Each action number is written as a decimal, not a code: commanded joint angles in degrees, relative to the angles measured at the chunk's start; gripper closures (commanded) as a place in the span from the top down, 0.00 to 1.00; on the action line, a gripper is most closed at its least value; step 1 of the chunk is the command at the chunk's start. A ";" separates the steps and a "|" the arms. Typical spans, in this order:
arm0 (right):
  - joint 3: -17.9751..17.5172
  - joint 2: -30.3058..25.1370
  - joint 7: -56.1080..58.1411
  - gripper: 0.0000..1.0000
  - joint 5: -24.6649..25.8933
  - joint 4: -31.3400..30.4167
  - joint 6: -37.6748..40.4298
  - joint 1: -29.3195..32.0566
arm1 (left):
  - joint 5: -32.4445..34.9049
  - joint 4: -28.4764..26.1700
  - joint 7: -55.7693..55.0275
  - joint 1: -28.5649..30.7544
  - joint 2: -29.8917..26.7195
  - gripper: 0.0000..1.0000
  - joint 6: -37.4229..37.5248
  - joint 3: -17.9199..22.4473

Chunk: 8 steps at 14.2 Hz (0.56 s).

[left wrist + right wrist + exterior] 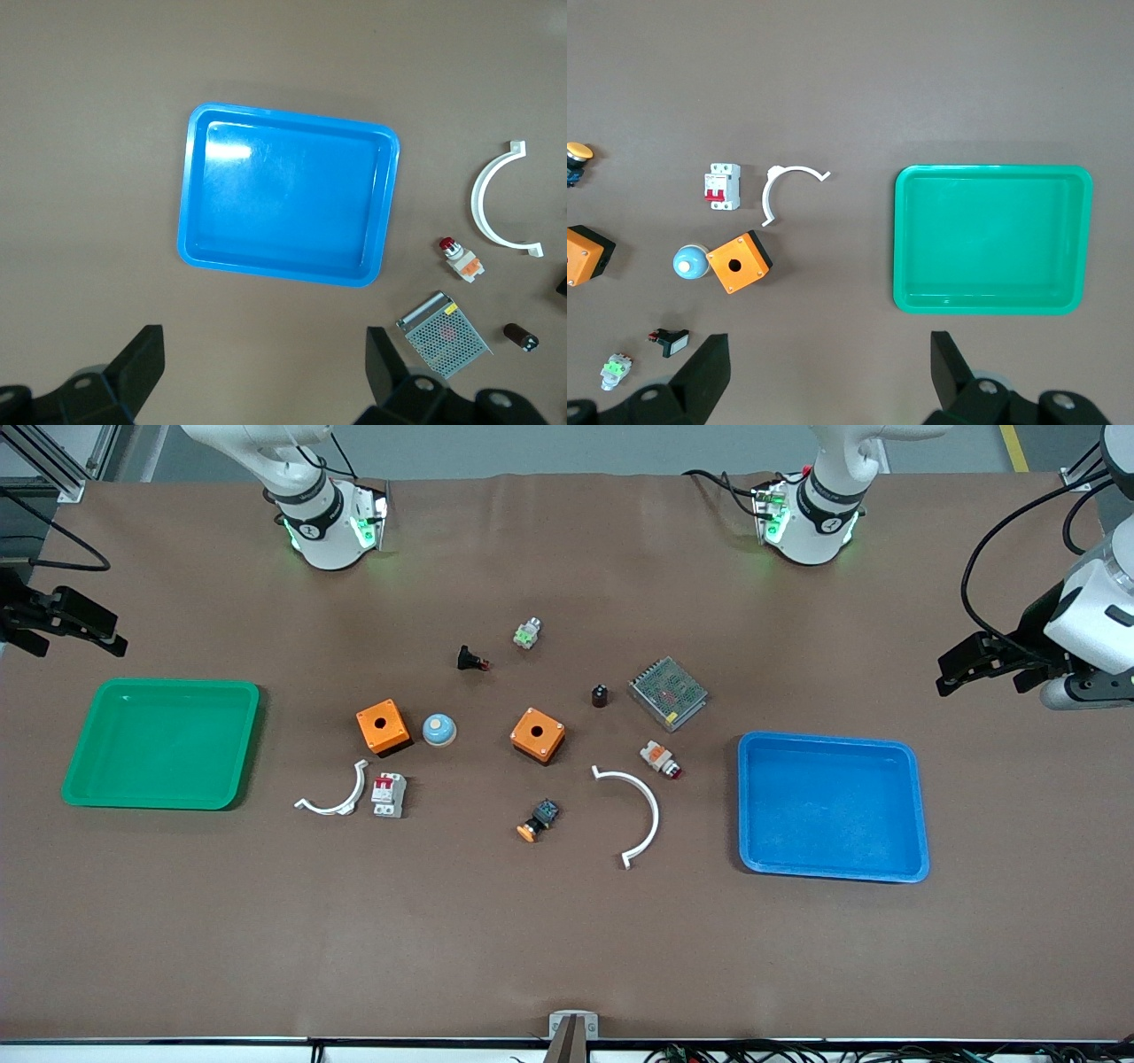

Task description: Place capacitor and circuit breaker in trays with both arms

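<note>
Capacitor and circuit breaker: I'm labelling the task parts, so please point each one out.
capacitor (600,695), front view, on its dark top.
circuit breaker (388,794), front view, on the middle of its white body.

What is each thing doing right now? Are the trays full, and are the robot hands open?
Green tray: nothing in it.
Blue tray: nothing in it.
Capacitor: standing upright on the table, untouched.
Circuit breaker: lying flat on the table beside a small white curved piece, not held.
Left hand: open, holding nothing, above the blue tray's end.
Right hand: open, holding nothing, above the green tray's end.
</note>
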State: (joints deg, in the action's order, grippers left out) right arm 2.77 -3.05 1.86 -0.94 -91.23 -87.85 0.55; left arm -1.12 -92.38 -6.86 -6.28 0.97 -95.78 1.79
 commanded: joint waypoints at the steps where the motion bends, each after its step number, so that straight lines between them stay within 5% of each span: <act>1: -0.39 -1.44 -0.81 1.00 0.41 -1.32 -0.04 0.24 | -0.73 1.15 1.06 -0.05 0.44 1.00 1.30 0.06; 8: -0.48 -1.35 -0.72 1.00 0.68 -0.88 0.22 0.24 | -1.08 1.15 -1.39 -0.67 0.35 1.00 1.38 -1.95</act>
State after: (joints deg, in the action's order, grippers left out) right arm 2.74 -3.05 1.86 -0.94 -91.23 -87.84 0.55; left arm -1.32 -92.33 -6.95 -6.35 0.97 -95.70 1.22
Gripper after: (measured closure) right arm 0.000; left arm 0.000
